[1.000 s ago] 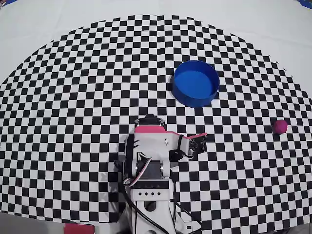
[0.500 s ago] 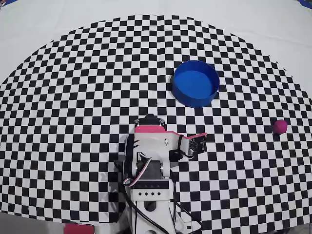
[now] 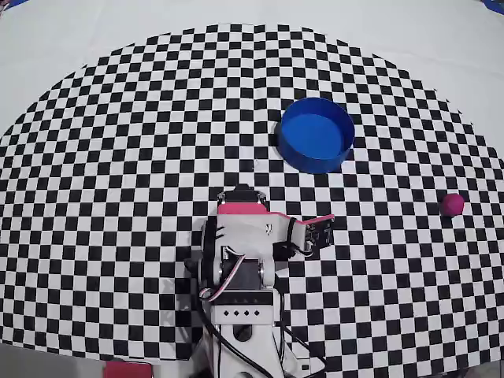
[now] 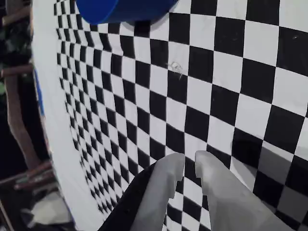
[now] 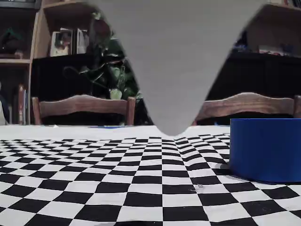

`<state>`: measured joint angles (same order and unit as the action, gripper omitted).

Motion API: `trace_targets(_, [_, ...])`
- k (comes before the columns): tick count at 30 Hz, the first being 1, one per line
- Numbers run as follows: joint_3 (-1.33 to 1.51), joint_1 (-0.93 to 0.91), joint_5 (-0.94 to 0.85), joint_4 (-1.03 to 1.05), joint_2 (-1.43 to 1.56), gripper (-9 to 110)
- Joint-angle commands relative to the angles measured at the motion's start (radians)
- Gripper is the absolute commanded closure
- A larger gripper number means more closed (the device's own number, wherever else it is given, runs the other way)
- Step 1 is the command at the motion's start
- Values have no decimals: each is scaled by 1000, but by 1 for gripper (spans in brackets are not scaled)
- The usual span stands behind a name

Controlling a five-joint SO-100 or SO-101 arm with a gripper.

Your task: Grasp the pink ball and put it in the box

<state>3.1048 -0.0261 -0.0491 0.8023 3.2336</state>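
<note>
In the overhead view the arm (image 3: 240, 260) sits folded at the near edge of the surface (image 3: 118, 157), which is covered by a black-and-white checkered cloth. Its claw (image 3: 321, 230) points toward the far side, low over the squares. To the right of the arm and further back stands the box (image 3: 316, 135), a round blue tub with low walls; its inside shows only blue floor, nothing in it. Further right, close to the right edge of the surface, lies the pink ball (image 3: 451, 204), well apart from both the box and the claw.

The wrist view shows what the overhead one does not: the two pale fingers (image 4: 166, 192) of the claw nearly together, a narrow slit between them, with nothing gripped. Only a slice of the box (image 4: 122, 9) shows at the top edge there, and the ball is out of frame.

The fixed view, low at surface level, shows the box's wall (image 5: 265, 148) from the side on the right, and behind the surface wooden chairs (image 5: 84, 106) and shelves (image 5: 19, 61). A blurred grey shape (image 5: 174, 61) hangs from the top of that picture.
</note>
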Motion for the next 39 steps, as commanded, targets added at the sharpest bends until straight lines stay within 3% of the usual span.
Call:
trace_targets(1, [8,-3,-8,-5,17,101])
trace_targets(7, [3,-3,-5,-100,-6,101])
trace_targets(17, [8,2,-8,-617,-132,101])
trace_targets(29, [6,0,-9,-834,-109,101])
trace_targets(33, [-2,6,-101,-838,-87,101])
trace_targets(39, [8,14,-526,-795,-83,101])
